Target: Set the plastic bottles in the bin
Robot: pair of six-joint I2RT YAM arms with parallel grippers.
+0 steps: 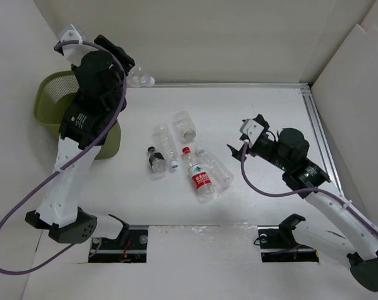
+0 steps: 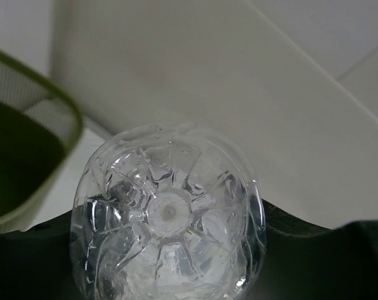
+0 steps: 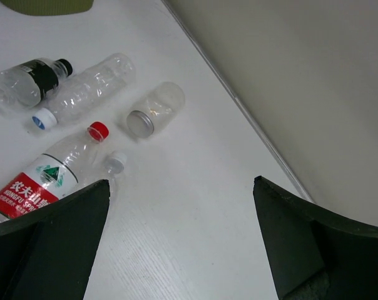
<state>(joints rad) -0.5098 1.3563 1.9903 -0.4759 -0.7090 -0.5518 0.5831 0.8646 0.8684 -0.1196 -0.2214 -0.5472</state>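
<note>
Your left gripper (image 1: pixel 129 72) was clamped on one clear crinkled plastic bottle (image 2: pixel 167 212) beside the olive-green mesh bin (image 1: pixel 46 94), not dropped yet. Five more bottles (image 1: pixel 200 175) lay on the white table (image 1: pixel 270 112), and the right gripper (image 3: pixel 183 237) gaped empty.

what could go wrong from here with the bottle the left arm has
1. The held bottle is beside the bin rim, not over its opening; released now, it would likely miss.
2. It is crinkled plastic, so it might slip from the left end effector.
3. The red-capped bottle lies against a neighbouring clear bottle; grabbing one may roll the other.
</note>
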